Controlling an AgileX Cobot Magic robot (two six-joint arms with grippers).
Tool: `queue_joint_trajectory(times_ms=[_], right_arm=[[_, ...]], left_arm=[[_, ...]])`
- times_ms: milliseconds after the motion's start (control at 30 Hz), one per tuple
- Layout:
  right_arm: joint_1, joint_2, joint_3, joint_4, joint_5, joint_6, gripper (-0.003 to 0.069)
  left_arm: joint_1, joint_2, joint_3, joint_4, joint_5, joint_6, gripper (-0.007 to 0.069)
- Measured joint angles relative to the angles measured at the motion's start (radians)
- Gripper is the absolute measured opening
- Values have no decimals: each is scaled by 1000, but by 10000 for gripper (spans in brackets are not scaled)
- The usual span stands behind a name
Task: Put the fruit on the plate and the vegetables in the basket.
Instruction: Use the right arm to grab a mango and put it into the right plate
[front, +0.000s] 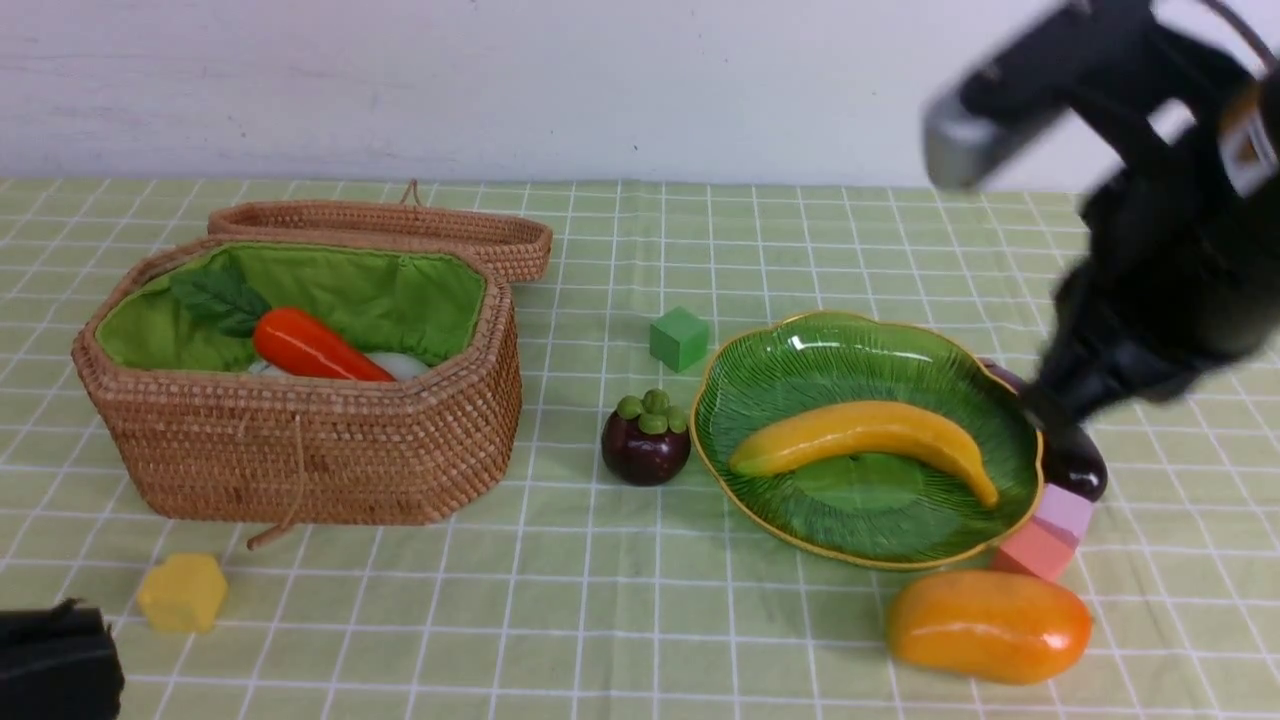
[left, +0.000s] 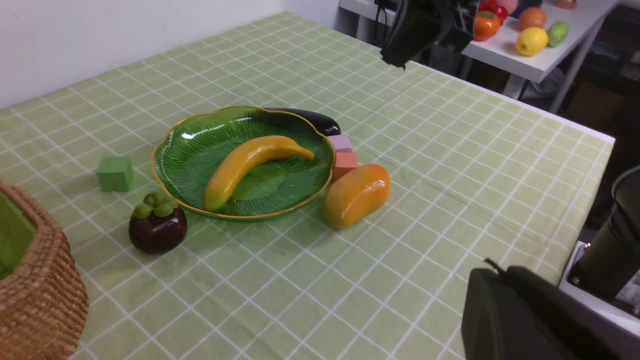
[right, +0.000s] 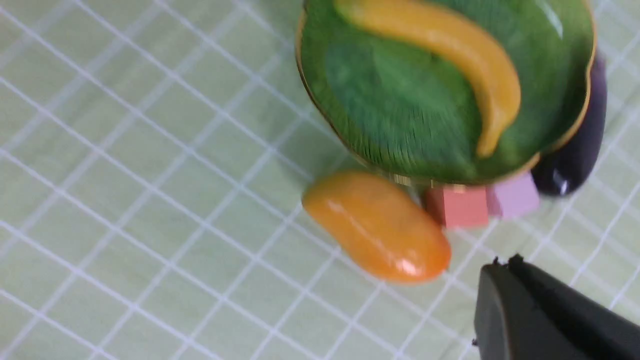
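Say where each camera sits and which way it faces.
Front: between the arms, facing forward at basket, plate, banana; blurred right arm, left arm tip.
Left wrist: on the left arm, looking across at mangosteen and mango; own jaws show.
Right wrist: on the right arm, looking down at eggplant; own jaws show.
Shared: all show the banana on the plate.
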Motion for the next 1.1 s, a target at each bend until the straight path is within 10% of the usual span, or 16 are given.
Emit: queue_joint_trajectory(times_ms=[267,700,1100], right_arm=[[-184,-1,272,130,-113,-216,87],[-194,187,336,154,-377,-447,629],[-194,343,336,180,-468,-635,626]], left_arm=[[0,0,0,-15,20,17,-8],[0,0,0,-15,23,18,-8],[0,0,0,-15,53,18,-8]])
